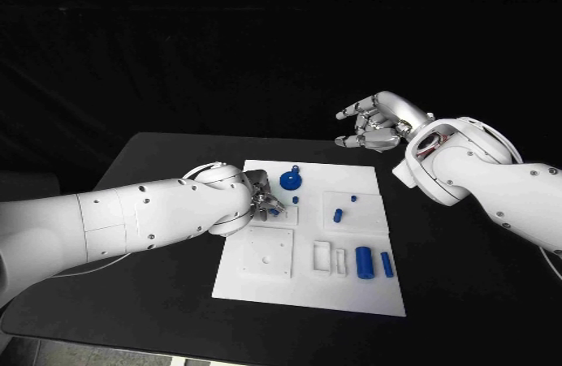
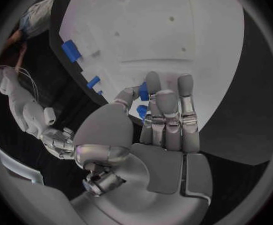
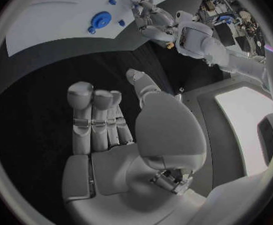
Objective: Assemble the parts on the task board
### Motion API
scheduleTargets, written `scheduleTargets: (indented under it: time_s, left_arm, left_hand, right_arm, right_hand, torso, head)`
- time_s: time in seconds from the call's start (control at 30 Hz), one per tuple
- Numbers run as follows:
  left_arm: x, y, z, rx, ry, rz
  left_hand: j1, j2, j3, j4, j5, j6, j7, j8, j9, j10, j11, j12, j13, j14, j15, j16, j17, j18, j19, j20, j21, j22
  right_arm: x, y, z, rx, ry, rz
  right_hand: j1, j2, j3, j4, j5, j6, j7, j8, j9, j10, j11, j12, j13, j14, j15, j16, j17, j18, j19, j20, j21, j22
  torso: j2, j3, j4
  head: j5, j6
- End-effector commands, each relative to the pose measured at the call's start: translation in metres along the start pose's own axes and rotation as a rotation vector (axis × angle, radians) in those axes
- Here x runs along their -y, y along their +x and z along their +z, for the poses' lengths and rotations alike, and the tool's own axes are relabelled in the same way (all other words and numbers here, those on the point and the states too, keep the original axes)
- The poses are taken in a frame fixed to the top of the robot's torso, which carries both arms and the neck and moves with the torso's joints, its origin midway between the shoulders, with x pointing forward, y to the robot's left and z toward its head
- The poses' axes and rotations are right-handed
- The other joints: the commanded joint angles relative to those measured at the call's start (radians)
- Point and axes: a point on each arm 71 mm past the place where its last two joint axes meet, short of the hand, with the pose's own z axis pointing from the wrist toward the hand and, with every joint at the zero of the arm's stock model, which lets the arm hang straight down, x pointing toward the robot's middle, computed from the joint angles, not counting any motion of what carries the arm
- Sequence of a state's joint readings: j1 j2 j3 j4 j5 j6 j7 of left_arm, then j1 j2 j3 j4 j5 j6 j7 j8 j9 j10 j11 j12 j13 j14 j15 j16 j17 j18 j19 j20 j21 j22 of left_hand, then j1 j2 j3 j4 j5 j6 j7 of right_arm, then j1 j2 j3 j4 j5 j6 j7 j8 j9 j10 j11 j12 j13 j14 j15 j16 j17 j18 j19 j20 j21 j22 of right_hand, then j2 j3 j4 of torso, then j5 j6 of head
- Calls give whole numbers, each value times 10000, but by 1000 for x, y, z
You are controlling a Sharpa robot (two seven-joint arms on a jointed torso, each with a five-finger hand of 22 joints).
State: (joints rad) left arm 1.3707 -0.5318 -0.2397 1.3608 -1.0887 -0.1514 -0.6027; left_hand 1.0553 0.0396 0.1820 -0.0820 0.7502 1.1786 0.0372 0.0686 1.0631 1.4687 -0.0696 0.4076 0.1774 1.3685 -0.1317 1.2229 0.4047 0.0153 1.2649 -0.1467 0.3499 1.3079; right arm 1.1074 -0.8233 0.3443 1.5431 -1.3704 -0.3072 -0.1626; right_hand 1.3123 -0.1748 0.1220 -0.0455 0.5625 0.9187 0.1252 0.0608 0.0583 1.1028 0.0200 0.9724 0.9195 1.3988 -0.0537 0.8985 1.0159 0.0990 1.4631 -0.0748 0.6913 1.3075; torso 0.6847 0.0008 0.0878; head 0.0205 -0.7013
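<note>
The white task board (image 1: 307, 289) lies mid-table. My left hand (image 1: 260, 202) hovers low over the board's left part and pinches a small blue part (image 2: 143, 91) between thumb and fingers. My right hand (image 1: 375, 121) is raised beyond the board's far right corner, fingers apart, holding nothing. A round blue disc with a knob (image 1: 291, 179) sits near the board's far edge. Small blue pegs (image 1: 337, 215) stand in the right-hand blocks. A blue cylinder (image 1: 365, 262) and a blue bar (image 1: 386, 264) lie near the right front. In the right wrist view my right hand (image 3: 111, 120) is empty, far from the disc (image 3: 101, 20).
A raised square plate with a hole (image 1: 268, 252) and two slotted white pieces (image 1: 329, 257) sit on the board's front half. Black tabletop (image 1: 153, 301) surrounds the board on all sides. My left forearm (image 1: 140, 216) stretches across the table's left side.
</note>
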Motion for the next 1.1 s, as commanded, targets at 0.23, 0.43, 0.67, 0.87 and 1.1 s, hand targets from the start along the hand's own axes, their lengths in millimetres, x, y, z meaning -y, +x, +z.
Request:
scheduleTargets:
  time_s: [0.23, 0.43, 0.67, 0.87, 1.1]
  left_arm:
    - [1, 5, -1, -438, 23, 298]
    - [1, 6, -1, -525, 1, 339]
    - [-1, 5, -1, -529, -94, 360]
    - [-3, 4, 0, -543, -159, 352]
    - [-5, 4, 1, -557, -220, 350]
  left_hand:
    - [85, 71, 1190, -1229, 15, 577, -518, 15, 15, 432, -51, 54, 14, 39, -9, 36, 10, -115, -41, -52, 78, 193]
    - [86, 74, 1193, -1242, 21, 578, -516, 16, 15, 433, -45, 51, 11, 30, -8, 27, 8, -115, -54, -51, 87, 192]
    - [83, 83, 1195, -1266, 17, 566, -510, 9, 7, 433, -40, 49, 9, 30, -7, 15, 6, -112, -72, -50, 112, 191]
    - [83, 83, 1195, -1266, 17, 566, -510, 9, 7, 433, -40, 49, 9, 30, -7, 15, 6, -112, -72, -50, 112, 191]
    - [83, 83, 1195, -1266, 17, 566, -510, 9, 7, 433, -40, 49, 9, 30, -7, 15, 6, -112, -72, -50, 112, 191]
  right_arm:
    - [0, 0, 1, 13, -17, -78]
    - [1, 0, 1, -17, 7, -78]
    - [1, 1, 1, -42, 24, -81]
    - [1, 1, 2, -75, 33, -86]
    - [1, 1, 2, -98, 30, -96]
  right_hand:
    - [-115, 8, 162, -66, 120, 136, -27, -15, 15, 10, -75, 70, -1, 50, -52, 53, 15, 56, 208, -26, 74, 813]
    - [-132, -10, 286, -152, 95, 109, -20, -19, 13, -3, -70, 56, -16, 43, -48, 22, -1, 53, 205, -28, 71, 812]
    - [-156, -2, 322, -178, 102, 113, -21, -18, 14, -3, -74, 56, -18, 49, -54, 28, 6, 54, 207, -30, 74, 813]
    - [-142, 5, 366, -222, 71, 107, -21, -17, 14, -10, -74, 52, -22, 47, -55, 24, 8, 55, 206, -31, 64, 811]
    - [-142, 5, 366, -222, 71, 107, -21, -17, 14, -10, -74, 52, -22, 47, -55, 24, 8, 55, 206, -31, 64, 811]
  torso:
    - [0, -9, 11]
    - [-11, -14, 10]
    - [-8, -14, 0]
    - [-10, -8, -2]
    - [-8, -3, -12]
  head:
    - [3, -43]
    - [26, -94]
    - [51, -91]
    - [58, -81]
    - [69, -51]
